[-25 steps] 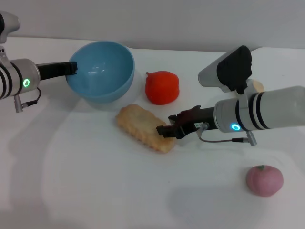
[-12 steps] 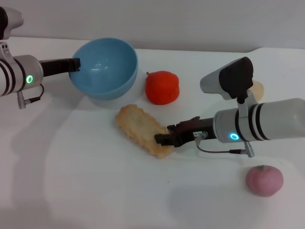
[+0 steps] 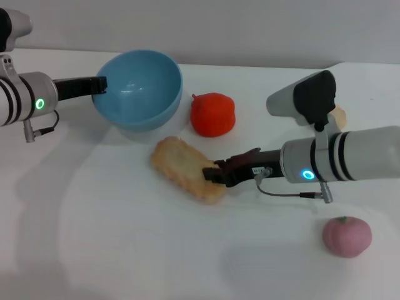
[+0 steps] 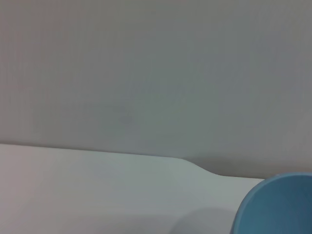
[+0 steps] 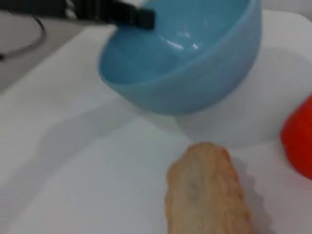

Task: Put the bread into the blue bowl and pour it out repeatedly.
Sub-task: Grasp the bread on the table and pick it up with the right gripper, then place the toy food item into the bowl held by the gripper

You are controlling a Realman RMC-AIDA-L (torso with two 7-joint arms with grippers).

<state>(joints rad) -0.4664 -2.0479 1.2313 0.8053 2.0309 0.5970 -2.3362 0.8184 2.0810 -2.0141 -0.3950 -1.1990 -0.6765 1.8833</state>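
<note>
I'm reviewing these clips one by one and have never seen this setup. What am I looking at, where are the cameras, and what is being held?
A two-armed robot works at a white table. The large picture looks down from its head; the other two come from its wrists. The left tool grips the rim of the round light-blue plastic bowl, tilted toward the middle. The right tool is at the end of the long flat tan bread, apparently gripping it. A red tomato-like toy and a pink round toy fruit lie nearby.

A red tomato-like fruit (image 3: 213, 114) sat mid-tabletop (image 3: 125, 237); a pink round fruit (image 3: 347, 235) lay far off to my right.
</note>
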